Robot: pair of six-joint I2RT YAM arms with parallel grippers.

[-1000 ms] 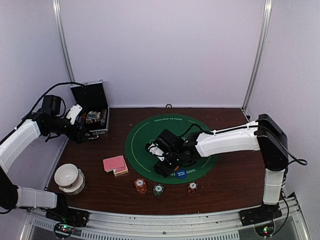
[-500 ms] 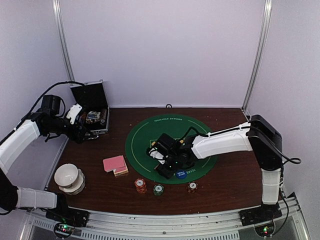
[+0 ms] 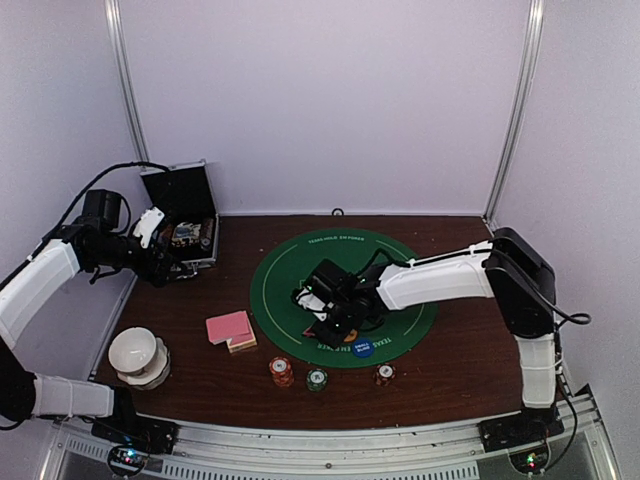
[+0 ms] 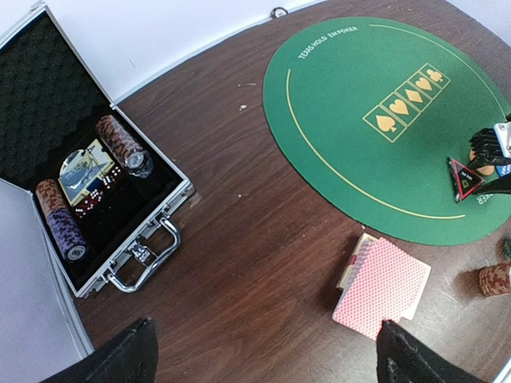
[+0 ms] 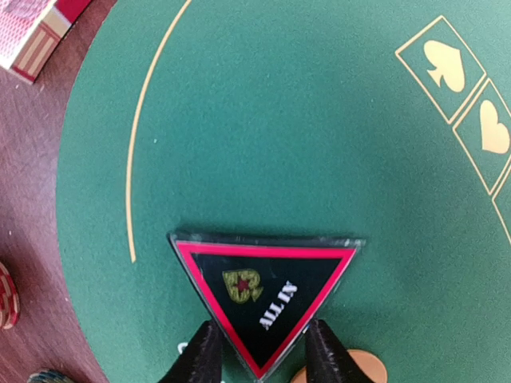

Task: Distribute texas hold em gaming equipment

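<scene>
My right gripper [image 5: 259,355] is closing on the lower tip of a black, red-edged triangular "ALL IN" marker [image 5: 267,291], lying on the green felt mat [image 5: 263,120]; in the top view it is at the mat's near-left part [image 3: 325,323]. An orange button disc [image 5: 361,369] lies just behind the right finger, and a blue button disc [image 3: 362,348] sits on the mat's near edge. The pink-backed cards [image 3: 230,328] lie left of the mat. Three striped chip stacks [image 3: 281,371] [image 3: 317,379] [image 3: 385,374] stand in front. My left gripper [image 4: 267,359] is open and empty above bare wood near the cards [image 4: 383,287].
The black metal-edged case [image 4: 144,239] lies open at the back left with chip rolls and a card deck inside. A white bowl [image 3: 137,355] stands at the near left. White walls and metal posts enclose the table.
My right gripper has moved a little back and left over the mat and down to the triangular marker. The left arm has not moved.
</scene>
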